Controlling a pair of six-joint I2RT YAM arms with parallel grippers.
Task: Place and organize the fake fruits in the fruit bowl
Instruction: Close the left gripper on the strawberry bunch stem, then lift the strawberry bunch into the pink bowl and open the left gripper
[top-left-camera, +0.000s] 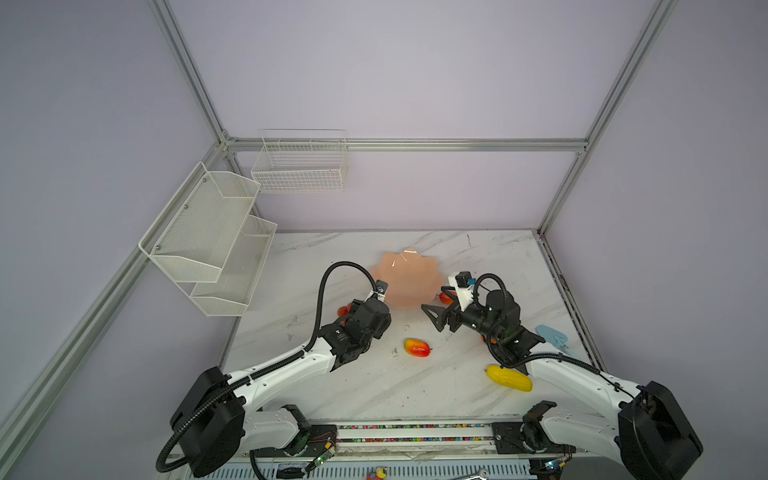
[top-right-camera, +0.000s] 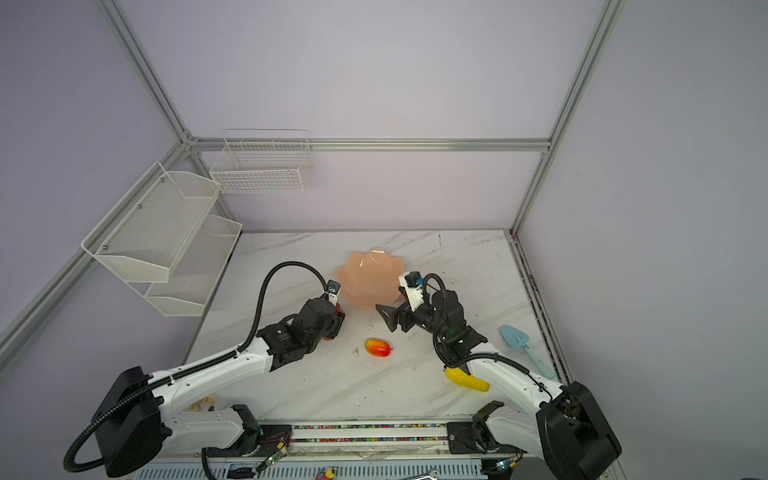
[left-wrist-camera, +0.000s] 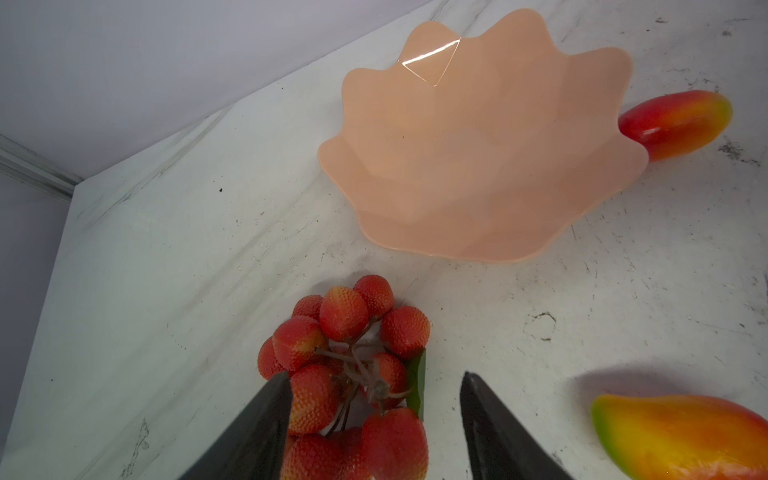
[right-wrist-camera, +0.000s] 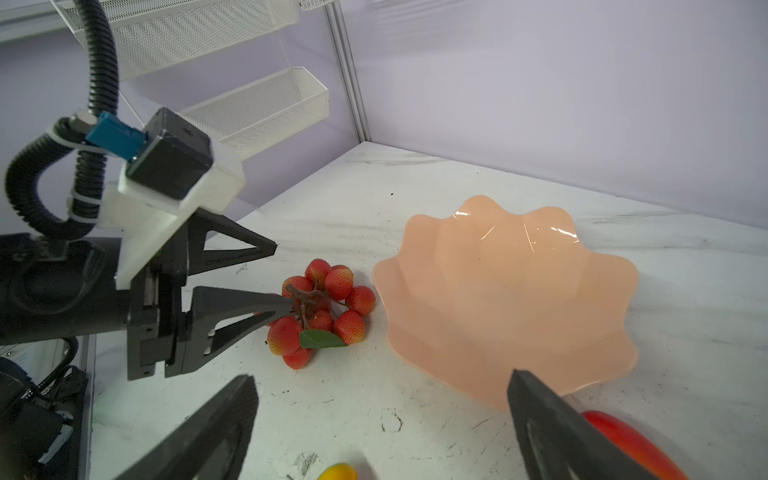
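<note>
Left pincer (left-wrist-camera: 376, 374) open, straddling lychee bunch (left-wrist-camera: 345, 316) on counter (left-wrist-camera: 166, 291); bowl (left-wrist-camera: 478, 145) dead ahead of tips. Right pincer (right-wrist-camera: 382, 378) open, empty, farther off.

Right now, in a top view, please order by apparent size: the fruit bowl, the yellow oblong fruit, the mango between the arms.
1. fruit bowl, clearly largest.
2. yellow oblong fruit.
3. mango, smallest.
The yellow oblong fruit lies nearer the camera, which may exaggerate its lead.
</note>
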